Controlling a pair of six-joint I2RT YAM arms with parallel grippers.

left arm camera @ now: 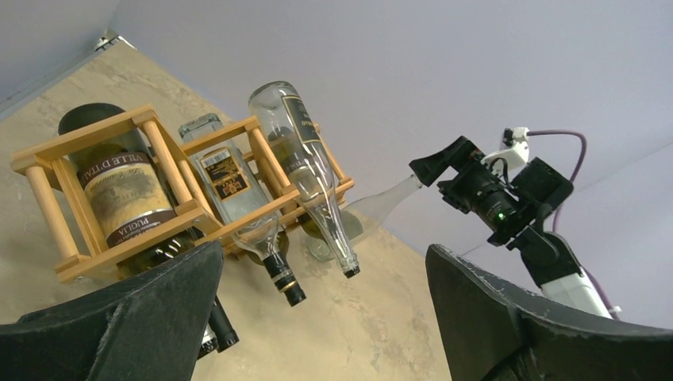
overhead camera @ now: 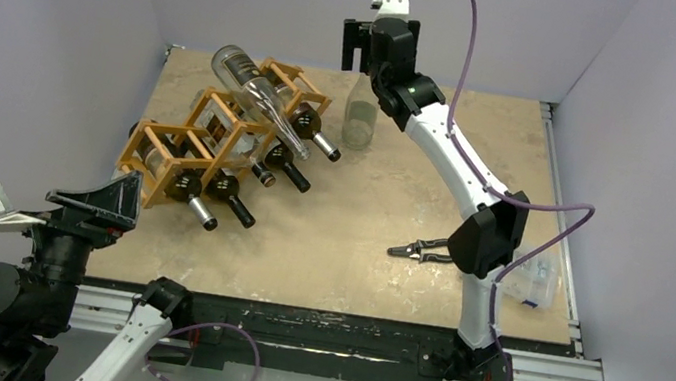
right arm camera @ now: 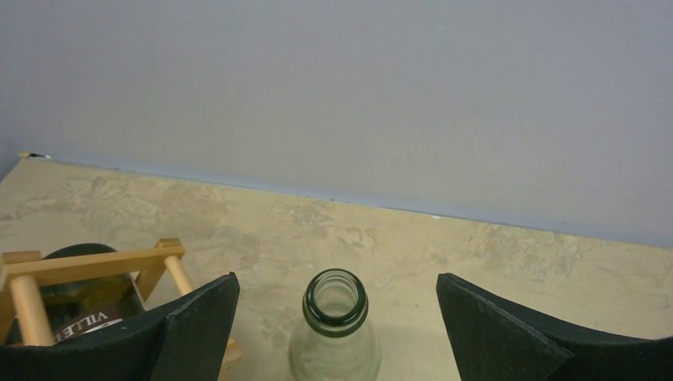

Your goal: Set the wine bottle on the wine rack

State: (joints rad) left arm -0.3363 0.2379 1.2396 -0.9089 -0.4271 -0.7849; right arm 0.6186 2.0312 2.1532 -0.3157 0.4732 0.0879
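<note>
Plainly, the wine bottle (overhead camera: pixel 360 113) stands upright on its base near the far edge of the surface (overhead camera: pixel 375 257), about midway along that edge, mouth up and long axis vertical. It is just beside the right end of the wine rack (left arm camera: pixel 79 139) and apart from it, not yet in any cell.

The right pincer (overhead camera: pixel 375 50) hangs directly over the neck. In the right wrist view the green-tinted mouth sits centred between the two dark fingers (right arm camera: pixel 194 317), with a clear gap on each side. The jaws are spread wide and hold nothing.

So the relation that matters is a vertical one: the bottle lies straight below this pincer, and a plain descent along the bottle's own axis should bring the fingers level with the neck.

The left pincer (overhead camera: pixel 94 205) is also released and empty. It sits by the near left corner, facing the rack and well apart from the bottle, so the right arm is much the nearer.

The bottles already in the rack (overhead camera: pixel 212 194) lie slanted, necks toward the near right. By my judgement, the standing bottle will have to be tipped from vertical to match them.
</note>
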